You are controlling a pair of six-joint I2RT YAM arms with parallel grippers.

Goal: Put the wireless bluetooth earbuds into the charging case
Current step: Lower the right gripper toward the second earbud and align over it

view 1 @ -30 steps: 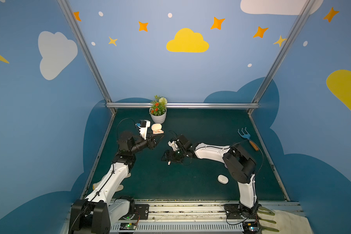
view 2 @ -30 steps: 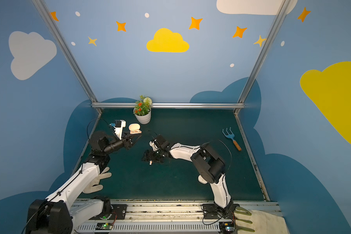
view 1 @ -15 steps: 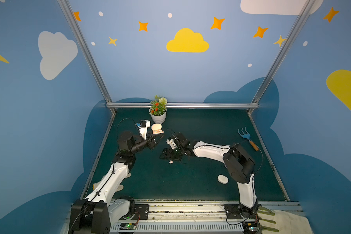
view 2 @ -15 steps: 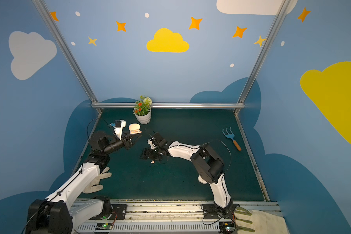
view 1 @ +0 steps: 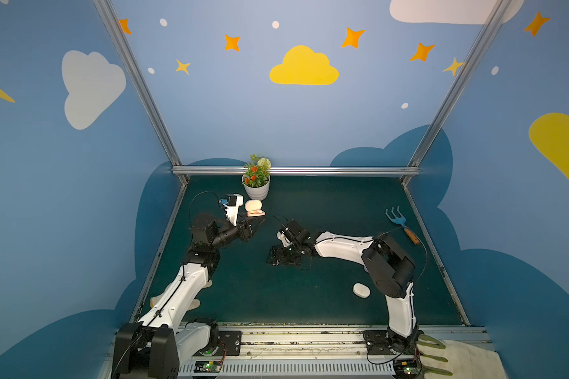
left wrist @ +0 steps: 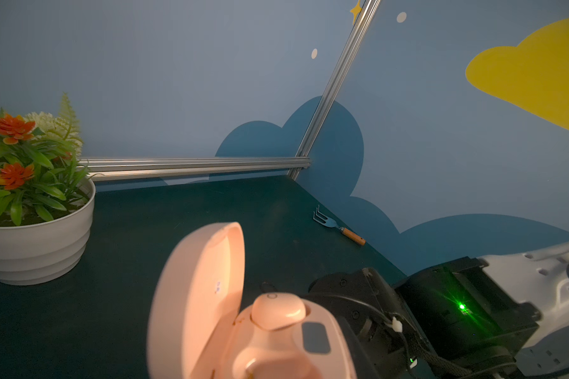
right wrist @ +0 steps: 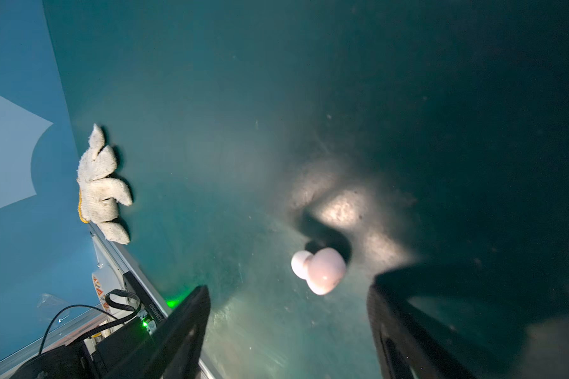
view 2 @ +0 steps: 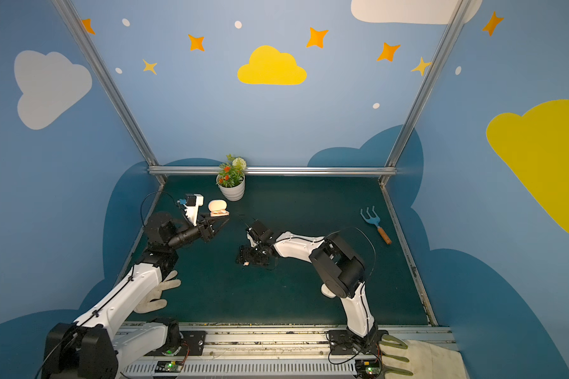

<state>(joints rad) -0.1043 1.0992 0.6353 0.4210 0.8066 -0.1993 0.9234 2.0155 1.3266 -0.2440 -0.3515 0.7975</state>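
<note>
Bud (right wrist: 322, 270) lay on bench (right wrist: 211, 131) just off the tips of wide-open right pincer (right wrist: 288, 290); prob. light, hard, slick, so pinch its fat body. Open case (view 1: 253, 209) sat at 11 o'clock by left pincer (view 1: 259, 224), grip unclear.

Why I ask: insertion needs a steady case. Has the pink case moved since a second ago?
No: in both top views the case keeps its spot just in front of the pot.

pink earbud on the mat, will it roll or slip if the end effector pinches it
Probably apt to roll: the pink earbud is a smooth rounded bean lying loose on the flat mat. Its glossy shell may slip from a pinch. It looks tiny against the open right end effector, so likely very light.
</note>
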